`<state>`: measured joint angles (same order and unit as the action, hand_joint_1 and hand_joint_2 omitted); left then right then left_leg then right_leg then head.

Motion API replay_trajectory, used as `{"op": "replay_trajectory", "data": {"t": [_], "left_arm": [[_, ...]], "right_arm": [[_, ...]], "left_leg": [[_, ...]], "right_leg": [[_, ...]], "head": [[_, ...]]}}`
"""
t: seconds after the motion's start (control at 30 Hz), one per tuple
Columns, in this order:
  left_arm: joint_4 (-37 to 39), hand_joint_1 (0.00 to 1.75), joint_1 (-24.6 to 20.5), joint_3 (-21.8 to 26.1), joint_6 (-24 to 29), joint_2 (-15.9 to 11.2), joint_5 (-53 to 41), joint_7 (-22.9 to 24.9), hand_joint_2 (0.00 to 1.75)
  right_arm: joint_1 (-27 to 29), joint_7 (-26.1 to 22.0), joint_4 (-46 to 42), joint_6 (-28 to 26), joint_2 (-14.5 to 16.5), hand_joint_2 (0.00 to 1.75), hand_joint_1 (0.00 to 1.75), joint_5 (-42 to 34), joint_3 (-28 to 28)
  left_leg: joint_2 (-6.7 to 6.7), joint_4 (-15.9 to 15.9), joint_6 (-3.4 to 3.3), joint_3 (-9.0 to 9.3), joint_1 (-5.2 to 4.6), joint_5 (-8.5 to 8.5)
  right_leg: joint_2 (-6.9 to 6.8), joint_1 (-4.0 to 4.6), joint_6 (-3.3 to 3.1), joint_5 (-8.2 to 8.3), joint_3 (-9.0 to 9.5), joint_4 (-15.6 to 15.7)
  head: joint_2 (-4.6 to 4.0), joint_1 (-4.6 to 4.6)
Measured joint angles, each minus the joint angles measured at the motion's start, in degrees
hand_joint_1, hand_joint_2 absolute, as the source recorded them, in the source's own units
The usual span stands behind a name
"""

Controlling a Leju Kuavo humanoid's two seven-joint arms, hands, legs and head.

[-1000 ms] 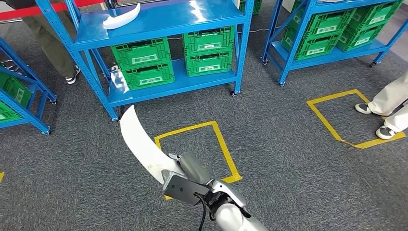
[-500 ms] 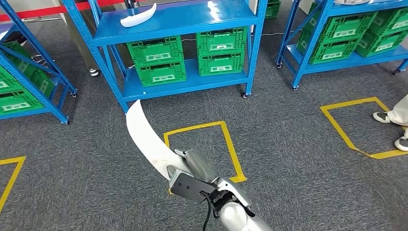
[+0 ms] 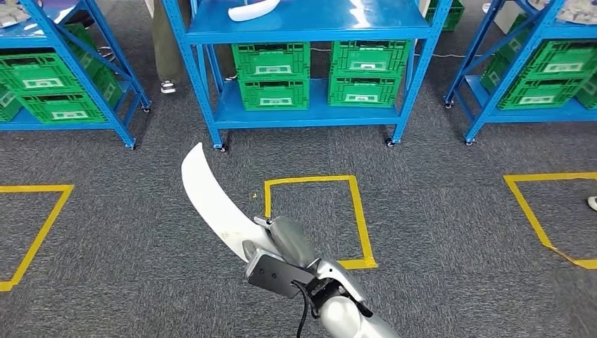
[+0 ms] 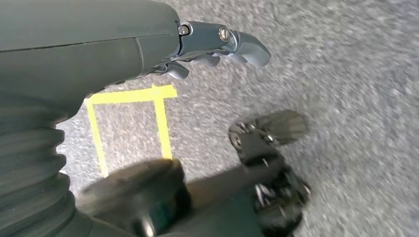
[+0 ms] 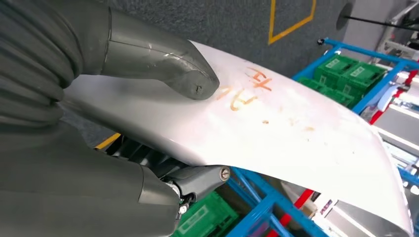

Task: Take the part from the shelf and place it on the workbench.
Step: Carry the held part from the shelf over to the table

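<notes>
My right hand (image 3: 280, 244) grips a long, curved white part (image 3: 211, 198) low in the head view, and the part's pointed end rises up and to the left over the carpet. In the right wrist view the thumb (image 5: 165, 66) presses on the part's (image 5: 286, 133) upper face, which bears orange markings, while darker fingers sit under it. My left hand (image 4: 217, 43) hangs over the grey carpet with nothing in it and its fingers apart.
A blue shelf rack (image 3: 310, 21) stands ahead with green crates (image 3: 274, 81) on its lower levels and another white part (image 3: 253, 10) on top. More racks flank it. A yellow tape square (image 3: 355, 211) marks the carpet. A person's leg (image 3: 165, 53) stands behind the rack.
The whole scene has slid to the right across the head view, so the camera has turned. My right hand keeps the same hold on the white part.
</notes>
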<state>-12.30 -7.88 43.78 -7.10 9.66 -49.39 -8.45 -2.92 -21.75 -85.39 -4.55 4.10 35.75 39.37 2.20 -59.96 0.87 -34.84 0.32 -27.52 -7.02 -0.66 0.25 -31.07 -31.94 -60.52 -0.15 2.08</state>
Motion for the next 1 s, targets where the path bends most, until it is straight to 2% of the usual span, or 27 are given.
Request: {"op": "replay_trajectory", "data": {"t": [0.07,0.1,0.13,0.17,0.2,0.23,0.27,0.3,0.33,0.37,0.4,0.43,0.5,0.53,0.57,0.63,0.67,0.7,0.73,0.77,0.8,0.87,0.9,0.93,1.0], "left_arm": [[-0.01,0.00,-0.03,0.01,0.01,-0.02,-0.03,0.20,1.75],[-0.01,0.00,-0.13,0.02,0.01,0.02,-0.04,0.25,1.75],[-0.01,0.00,-0.26,0.02,0.02,0.04,-0.05,0.28,1.75],[0.00,0.00,-0.31,0.01,0.02,0.07,-0.05,0.30,1.75],[0.01,0.00,-0.25,0.01,0.02,0.10,-0.05,0.33,1.75],[0.01,0.00,-0.14,0.01,0.01,0.10,-0.05,0.36,1.75],[0.02,0.00,-0.04,0.01,0.01,0.10,-0.05,0.38,1.75],[0.02,0.00,0.00,0.02,0.01,0.10,-0.05,0.39,1.75],[0.02,0.00,-0.02,0.02,0.01,0.12,-0.04,0.37,1.75],[0.01,0.00,-0.08,0.02,0.01,0.13,-0.04,0.34,1.75],[0.01,0.00,-0.12,0.02,0.00,0.12,-0.03,0.31,1.75],[0.01,0.00,-0.10,0.02,0.00,0.11,-0.03,0.28,1.75],[0.02,0.00,0.10,0.01,0.00,0.03,-0.03,0.27,1.75],[0.03,0.00,0.20,0.01,0.00,0.00,-0.03,0.29,1.75],[0.03,0.00,0.22,0.01,0.00,-0.03,-0.03,0.33,1.75],[0.05,0.00,0.03,0.00,0.00,-0.02,-0.04,0.39,1.75],[0.06,0.00,-0.08,0.00,0.00,-0.01,-0.05,0.40,1.75],[0.08,0.00,-0.12,0.00,0.00,0.00,-0.07,0.42,1.75],[0.09,0.00,-0.10,0.00,0.00,-0.01,-0.09,0.42,1.75],[0.09,0.00,-0.07,0.00,0.00,-0.05,-0.10,0.43,1.75],[0.09,0.00,-0.06,0.00,0.00,-0.09,-0.12,0.43,1.75],[0.07,0.00,-0.20,0.00,0.00,-0.16,-0.13,0.43,1.75],[0.06,0.00,-0.27,0.00,0.01,-0.16,-0.13,0.43,1.75],[0.07,0.00,-0.30,0.00,0.01,-0.16,-0.15,0.43,1.75],[0.08,0.00,-0.19,0.00,0.01,-0.18,-0.27,0.45,1.75]], "right_arm": [[-0.08,0.00,-0.10,-0.06,-0.04,1.75,1.75,-0.08,0.00],[-0.05,0.04,-0.14,-0.10,-0.12,1.75,1.75,-0.15,-0.01],[0.07,0.07,-0.16,-0.13,-0.24,1.75,1.75,-0.22,-0.01],[0.24,0.12,-0.16,-0.15,-0.38,1.75,1.75,-0.29,-0.02],[0.40,0.15,-0.15,-0.19,-0.55,1.75,1.75,-0.32,-0.02],[0.53,0.14,-0.14,-0.22,-0.67,1.75,1.75,-0.34,-0.02],[0.60,0.11,-0.14,-0.26,-0.74,1.75,1.75,-0.37,-0.02],[0.62,0.07,-0.14,-0.31,-0.80,1.75,1.75,-0.38,-0.02],[0.61,0.03,-0.14,-0.34,-0.83,1.75,1.75,-0.40,-0.02],[0.61,-0.01,-0.14,-0.38,-0.85,1.75,1.75,-0.42,-0.02],[0.64,-0.03,-0.14,-0.41,-0.87,1.75,1.75,-0.43,-0.02],[0.65,-0.03,-0.14,-0.44,-0.88,1.75,1.75,-0.44,-0.02],[0.60,-0.02,-0.14,-0.48,-0.87,1.75,1.75,-0.44,-0.02],[0.55,-0.03,-0.14,-0.49,-0.85,1.75,1.75,-0.44,-0.02],[0.52,-0.06,-0.14,-0.52,-0.83,1.75,1.75,-0.45,-0.02],[0.59,-0.09,-0.14,-0.58,-0.82,1.75,1.75,-0.45,-0.03],[0.62,-0.10,-0.11,-0.61,-0.83,1.75,1.75,-0.45,-0.04],[0.66,-0.10,-0.10,-0.62,-0.84,1.75,1.75,-0.45,-0.04],[0.67,-0.10,-0.08,-0.63,-0.85,1.75,1.75,-0.45,-0.04],[0.66,-0.11,-0.07,-0.64,-0.85,1.75,1.75,-0.45,-0.04],[0.65,-0.11,-0.08,-0.66,-0.84,1.75,1.75,-0.45,-0.04],[0.62,-0.12,-0.09,-0.71,-0.83,1.75,1.75,-0.45,-0.05],[0.61,-0.13,-0.09,-0.75,-0.83,1.75,1.75,-0.45,-0.05],[0.61,-0.13,-0.09,-0.82,-0.83,1.75,1.75,-0.45,-0.05],[0.62,-0.11,-0.10,-0.97,-0.81,1.75,1.75,-0.45,-0.06]], "left_leg": [[-1.17,0.60,-0.69,0.16,0.35,0.40],[-1.77,0.74,-1.01,0.12,0.46,0.56],[-2.45,0.77,-1.29,-0.03,0.44,0.65],[-3.20,0.75,-1.45,-0.19,0.39,0.73],[-4.02,0.73,-1.51,-0.30,0.35,0.79],[-4.87,0.68,-1.49,-0.36,0.32,0.86],[-5.73,0.60,-1.42,-0.39,0.32,0.93],[-6.59,0.46,-1.30,-0.44,0.34,0.98],[-7.36,0.25,-1.08,-0.56,0.30,1.00],[-8.09,0.01,-0.80,-0.76,0.25,1.02],[-8.70,-0.10,-0.42,-1.01,0.23,1.10],[-9.23,-0.05,0.05,-1.24,0.24,1.25],[-9.78,0.23,0.83,-1.69,0.41,1.62],[-8.83,-0.15,1.11,-2.02,0.35,1.40],[-7.33,-1.46,1.34,-2.75,0.26,0.59],[-3.88,-7.50,1.74,-5.59,0.15,-2.66],[-3.12,-11.35,1.96,-7.38,0.24,-4.34],[-2.76,-14.29,2.11,-8.68,0.33,-5.31],[-2.56,-15.32,2.20,-9.02,0.41,-5.25],[-2.26,-13.84,2.21,-8.05,0.46,-4.11],[-1.65,-10.35,2.13,-6.04,0.48,-2.33],[1.09,-2.48,1.55,-1.67,0.15,0.18],[1.97,-0.36,1.16,-0.53,-0.07,0.59],[2.38,0.47,0.76,-0.16,-0.30,0.51],[0.98,0.57,0.03,-0.26,-0.31,0.66]], "right_leg": [[2.89,-0.21,0.57,-1.70,-0.83,-2.24],[4.80,-0.31,0.71,-3.35,-2.18,-5.19],[6.04,-0.30,0.74,-5.18,-4.01,-8.96],[6.59,-0.27,0.75,-6.64,-5.88,-12.72],[6.79,-0.22,0.74,-7.10,-7.12,-15.05],[6.89,-0.20,0.70,-6.46,-7.39,-15.34],[7.06,-0.23,0.63,-4.83,-6.52,-13.36],[7.67,-0.34,0.54,-2.66,-4.70,-9.56],[8.85,-0.48,0.43,-1.22,-2.83,-5.62],[9.82,-0.59,0.32,-0.26,-1.41,-2.52],[10.53,-0.61,0.16,0.08,-0.63,-0.68],[10.68,-0.54,-0.06,-0.08,-0.53,-0.18],[9.49,-0.50,-0.75,0.39,-0.45,0.14],[8.89,-0.60,-1.17,0.62,-0.31,0.36],[8.19,-0.71,-1.53,0.80,-0.15,0.59],[6.64,-0.73,-1.93,0.91,-0.03,0.80],[5.77,-0.70,-1.99,0.88,-0.05,0.81],[4.92,-0.68,-2.00,0.84,-0.07,0.81],[4.10,-0.69,-1.98,0.78,-0.06,0.80],[3.30,-0.71,-1.89,0.70,0.00,0.80],[2.58,-0.72,-1.74,0.59,0.13,0.80],[1.32,-0.50,-1.24,0.26,0.47,0.80],[0.83,-0.33,-0.93,0.12,0.63,0.82],[0.34,-0.15,-0.61,0.02,0.79,0.91],[-0.54,-0.11,0.09,-0.14,1.20,1.20]], "head": [[0.00,0.09],[0.00,0.16],[0.00,0.20],[0.00,0.24],[0.00,0.25],[0.00,0.24],[0.00,0.25],[0.00,0.25],[0.00,0.24],[0.00,0.23],[0.00,0.21],[0.00,0.20],[0.00,0.19],[0.00,0.08],[0.00,-0.07],[0.00,-0.37],[0.00,-0.40],[0.00,-0.40],[0.00,-0.40],[0.00,-0.41],[0.00,-0.42],[0.00,-0.38],[0.00,-0.33],[0.00,-0.30],[0.00,-0.24]]}}
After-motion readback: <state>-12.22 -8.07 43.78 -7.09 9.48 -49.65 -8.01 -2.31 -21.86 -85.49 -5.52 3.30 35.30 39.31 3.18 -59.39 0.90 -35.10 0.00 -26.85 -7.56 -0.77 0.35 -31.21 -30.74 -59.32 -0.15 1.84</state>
